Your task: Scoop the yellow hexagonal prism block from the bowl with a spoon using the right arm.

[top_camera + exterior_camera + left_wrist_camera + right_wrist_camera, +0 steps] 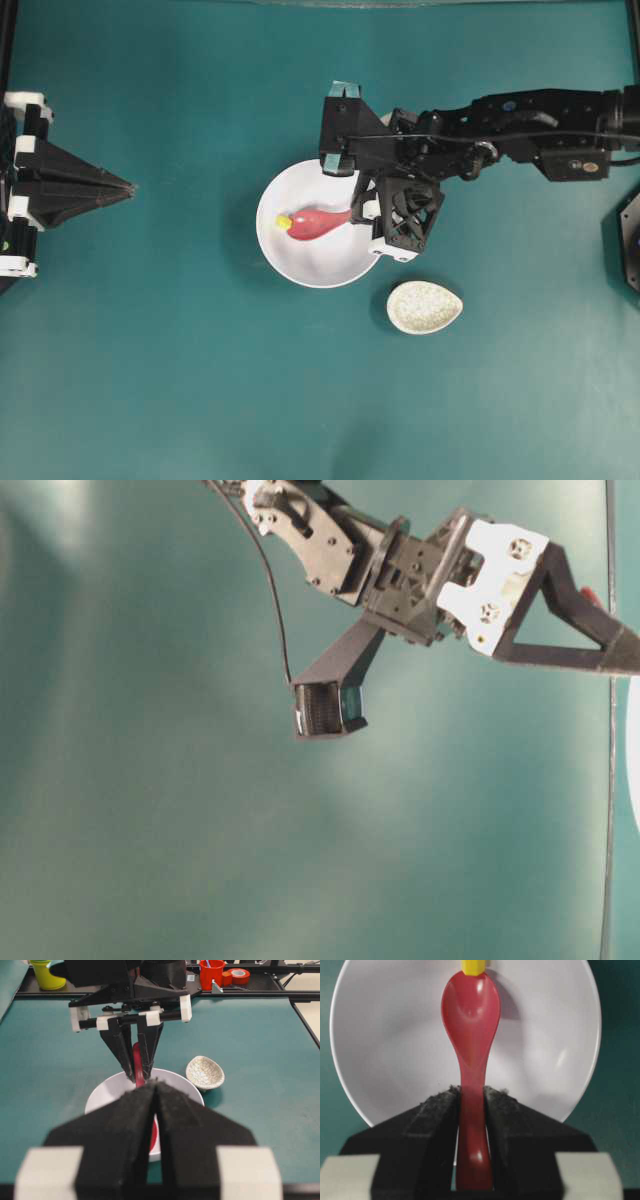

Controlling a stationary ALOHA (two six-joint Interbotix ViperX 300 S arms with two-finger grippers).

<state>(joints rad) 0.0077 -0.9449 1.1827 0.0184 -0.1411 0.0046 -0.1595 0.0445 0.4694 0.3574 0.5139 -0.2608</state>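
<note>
The large white bowl (300, 268) sits mid-table. My right gripper (358, 213) hangs over its right rim, shut on the handle of the pink-red spoon (316, 222). The spoon points left, its tip touching the yellow hexagonal prism block (284, 222) on the bowl's floor. In the right wrist view the spoon (471, 1015) runs straight out from the gripper (471, 1092). The block (473, 967) lies just past the spoon's tip, outside its empty scoop. My left gripper (128, 187) rests far left, shut and empty. It faces the bowl (107, 1092) in the left wrist view.
A small speckled egg-shaped dish (424, 306) stands just below and right of the bowl. In the left wrist view, a yellow cup (46, 975), a red cup (212, 972) and a tape roll (239, 975) sit on the ledge beyond the table's far edge.
</note>
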